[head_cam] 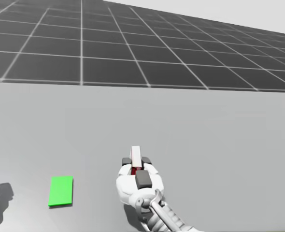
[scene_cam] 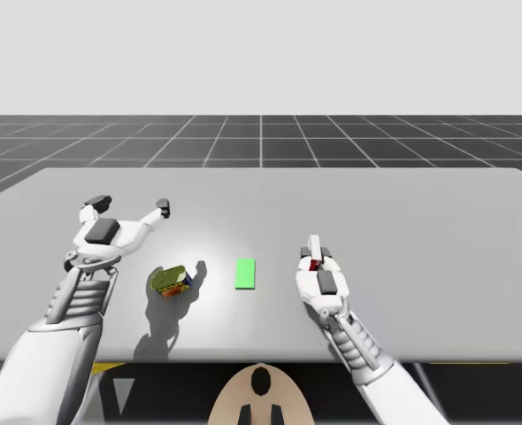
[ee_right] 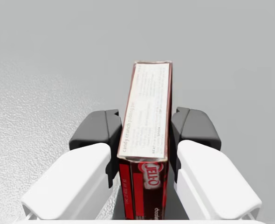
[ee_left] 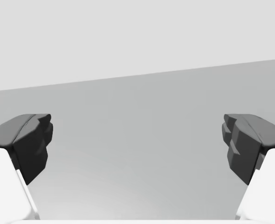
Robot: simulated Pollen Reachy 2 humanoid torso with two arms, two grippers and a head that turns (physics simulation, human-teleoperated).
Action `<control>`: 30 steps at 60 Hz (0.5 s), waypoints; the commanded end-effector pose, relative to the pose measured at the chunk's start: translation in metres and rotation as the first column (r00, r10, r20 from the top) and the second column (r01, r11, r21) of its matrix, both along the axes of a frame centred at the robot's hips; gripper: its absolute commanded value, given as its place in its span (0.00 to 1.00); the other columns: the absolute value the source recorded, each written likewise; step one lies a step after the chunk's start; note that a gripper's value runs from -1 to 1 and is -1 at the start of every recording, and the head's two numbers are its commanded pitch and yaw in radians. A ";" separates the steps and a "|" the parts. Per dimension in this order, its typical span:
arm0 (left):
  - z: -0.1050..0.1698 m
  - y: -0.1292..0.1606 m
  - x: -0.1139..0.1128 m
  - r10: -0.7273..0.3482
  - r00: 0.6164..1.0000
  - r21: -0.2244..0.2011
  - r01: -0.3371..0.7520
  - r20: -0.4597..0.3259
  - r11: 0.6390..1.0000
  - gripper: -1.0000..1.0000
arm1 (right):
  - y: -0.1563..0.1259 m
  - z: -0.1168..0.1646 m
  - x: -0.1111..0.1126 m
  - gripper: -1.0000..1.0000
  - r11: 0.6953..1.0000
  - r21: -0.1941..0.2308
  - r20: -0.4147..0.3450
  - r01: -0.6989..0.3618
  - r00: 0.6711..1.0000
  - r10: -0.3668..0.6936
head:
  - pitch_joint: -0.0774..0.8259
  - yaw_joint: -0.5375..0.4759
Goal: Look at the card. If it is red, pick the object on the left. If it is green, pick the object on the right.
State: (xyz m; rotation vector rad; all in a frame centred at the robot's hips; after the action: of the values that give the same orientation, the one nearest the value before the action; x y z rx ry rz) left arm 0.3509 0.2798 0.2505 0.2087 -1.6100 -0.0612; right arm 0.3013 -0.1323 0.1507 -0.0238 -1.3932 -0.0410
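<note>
- An olive-green metal can (scene_cam: 170, 281) with a red, yellow and blue label is seen lying on its side on the pale grey table (scene_cam: 438, 221). It is the thing nearest the table's front edge, on the left side.
- A flat, bright green rectangular card (scene_cam: 246, 273) is laid on the table just to the right of the can, apart from it, between the can and the right hand.
- In the head view the card (head_cam: 61, 191) is seen to the left of the right hand (head_cam: 136, 153), not touched by it.
- A little farther back, the right hand (scene_cam: 314, 251) is clamped on a narrow red cardboard box (scene_cam: 313, 262) with one white printed face, to the right of the card.
- In the right wrist view the dark fingers (ee_right: 98, 133) are pressed against the two broad sides of the box (ee_right: 147, 116), and its far end is pushed out ahead of the fingertips. Whether the box is lifted clear of the table cannot be told.
- Farther back on the left, the left hand (scene_cam: 130, 205) is held beyond the can with its fingers spread wide apart and nothing between them.
- In the left wrist view only bare table (ee_left: 137, 186) is seen between the fingers of the left hand (ee_left: 137, 140).
- Beyond the table's far edge a dark gridded floor (scene_cam: 261, 137) is spread out.
</note>
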 end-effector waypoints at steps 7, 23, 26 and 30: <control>-0.001 -0.001 0.000 0.001 1.000 0.001 -0.001 -0.002 1.000 0.00 | 0.029 0.005 -0.009 1.00 0.994 0.109 -0.006 -0.032 0.999 0.033 | 0.43 0.25; -0.001 0.000 0.001 0.003 1.000 -0.003 -0.003 -0.002 1.000 0.00 | 0.020 0.062 -0.022 1.00 0.983 0.141 0.115 -0.114 0.988 0.098 | 0.40 0.26; -0.001 0.000 0.001 0.003 1.000 -0.003 -0.003 -0.003 1.000 0.00 | 0.015 0.083 -0.026 1.00 0.983 0.138 0.157 -0.125 0.982 0.103 | 0.40 0.26; -0.002 0.000 0.001 0.004 1.000 -0.002 -0.004 -0.006 1.000 0.00 | 0.009 0.107 -0.030 1.00 0.981 0.136 0.206 -0.136 0.973 0.106 | 0.39 0.26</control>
State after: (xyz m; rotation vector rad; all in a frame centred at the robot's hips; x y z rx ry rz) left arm 0.3516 0.2794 0.2493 0.2091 -1.6067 -0.0577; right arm 0.2793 -0.1313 0.2012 0.0885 -1.4648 -0.0270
